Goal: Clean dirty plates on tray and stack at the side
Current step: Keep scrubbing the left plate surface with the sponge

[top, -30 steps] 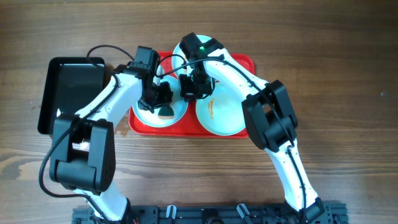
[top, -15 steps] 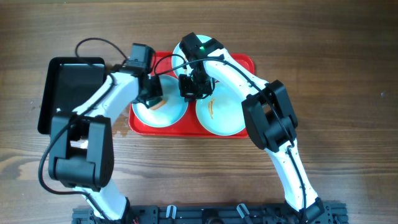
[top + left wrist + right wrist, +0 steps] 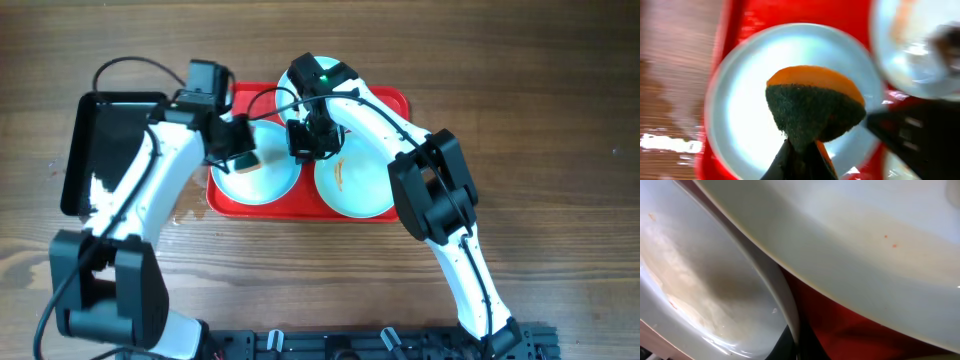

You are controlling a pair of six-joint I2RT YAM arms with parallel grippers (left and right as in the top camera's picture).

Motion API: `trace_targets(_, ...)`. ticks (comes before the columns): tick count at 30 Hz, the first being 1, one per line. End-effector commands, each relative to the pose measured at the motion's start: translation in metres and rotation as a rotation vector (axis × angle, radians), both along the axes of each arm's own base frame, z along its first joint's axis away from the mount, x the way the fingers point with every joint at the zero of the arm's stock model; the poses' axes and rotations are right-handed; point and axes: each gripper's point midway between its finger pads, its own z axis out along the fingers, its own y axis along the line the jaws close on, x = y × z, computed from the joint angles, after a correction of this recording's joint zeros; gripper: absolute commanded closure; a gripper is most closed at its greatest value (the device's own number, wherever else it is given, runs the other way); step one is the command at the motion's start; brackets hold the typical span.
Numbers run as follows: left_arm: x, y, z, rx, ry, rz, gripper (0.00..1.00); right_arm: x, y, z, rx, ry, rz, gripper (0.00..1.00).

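Fig.: L claw (image 3: pixel 800 152) clamps sponge (image 3: pixel 812 107) over tray's (image 3: pixel 396 100) plate (image 3: pixel 740 110) nearest worktop's left edge, to scrub; R claw (image 3: pixel 308 140) at rim, grip unclear, prob. steadying.

Toward the far edge, mid-table, the red tray (image 3: pixel 395 100) is packed. The plates (image 3: pixel 365 185) cover nearly all its floor, rims almost touching, with only thin red strips left between them. Both arms crowd above it: the left pincer (image 3: pixel 238 150) pinches a sponge (image 3: pixel 812 107) over the left-hand plate, and the right pincer (image 3: pixel 305 138) sits low where the rims meet. A black tray (image 3: pixel 110 140) sits to the left of the red one. The table (image 3: pixel 560 200) lies open toward the right edge and along the near edge beside the arm bases.
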Motion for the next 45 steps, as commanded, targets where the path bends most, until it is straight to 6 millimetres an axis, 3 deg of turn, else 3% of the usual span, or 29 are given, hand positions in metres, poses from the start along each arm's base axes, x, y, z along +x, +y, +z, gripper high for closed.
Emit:
trace_targets(1, 0.002, -0.020, -0.014, -0.042, 0.018, -0.001, 0.96, -0.001, -0.014, -0.015, -0.075, -0.001, -0.002, 0.96)
trace_targets(5, -0.005, -0.032, -0.062, -0.100, 0.147, 0.024, 0.96, -0.001, -0.013, -0.015, -0.074, -0.002, -0.002, 0.96)
trace_targets(8, -0.009, -0.037, -0.082, -0.121, 0.203, 0.019, 0.96, -0.001, -0.013, -0.015, -0.075, -0.002, -0.002, 0.96)
trace_targets(10, -0.015, -0.026, -0.086, -0.062, 0.226, 0.037, 0.96, -0.001, -0.014, -0.015, -0.075, -0.002, -0.002, 0.96)
trace_targets(15, -0.040, 0.051, -0.087, 0.316, 0.300, 0.123, 0.96, -0.002, -0.014, -0.015, -0.076, 0.000, 0.000, 0.95)
trace_targets(20, -0.031, 0.078, -0.077, 0.402, 0.274, 0.175, 0.96, -0.002, -0.014, -0.015, -0.077, 0.001, 0.001, 0.96)
trace_targets(24, -0.006, 0.068, -0.048, 0.340, 0.175, 0.235, 0.96, -0.002, -0.014, -0.015, -0.077, 0.001, -0.001, 0.96)
trace_targets(28, 0.021, 0.000, -0.038, -0.001, 0.088, 0.143, 0.96, -0.001, -0.013, -0.015, -0.075, -0.001, -0.002, 0.96)
trace_targets(31, 0.025, -0.029, -0.047, -0.100, 0.067, 0.087, 0.96, -0.001, -0.013, -0.015, -0.075, -0.001, -0.003, 0.96)
trace_targets(36, 0.015, -0.032, -0.080, -0.081, 0.156, 0.084, 0.96, -0.001, -0.013, -0.015, -0.075, -0.001, -0.002, 0.95)
trace_targets(39, 0.009, -0.008, -0.088, 0.007, 0.186, 0.124, 0.96, -0.001, -0.013, -0.015, -0.075, -0.001, -0.002, 0.96)
trace_targets(40, 0.007, 0.013, -0.089, 0.078, 0.192, 0.159, 0.96, -0.002, -0.014, -0.015, -0.075, 0.000, -0.002, 0.96)
trace_targets(45, 0.002, 0.074, -0.090, 0.170, 0.229, 0.242, 0.96, -0.002, -0.014, -0.015, -0.077, 0.001, -0.002, 0.96)
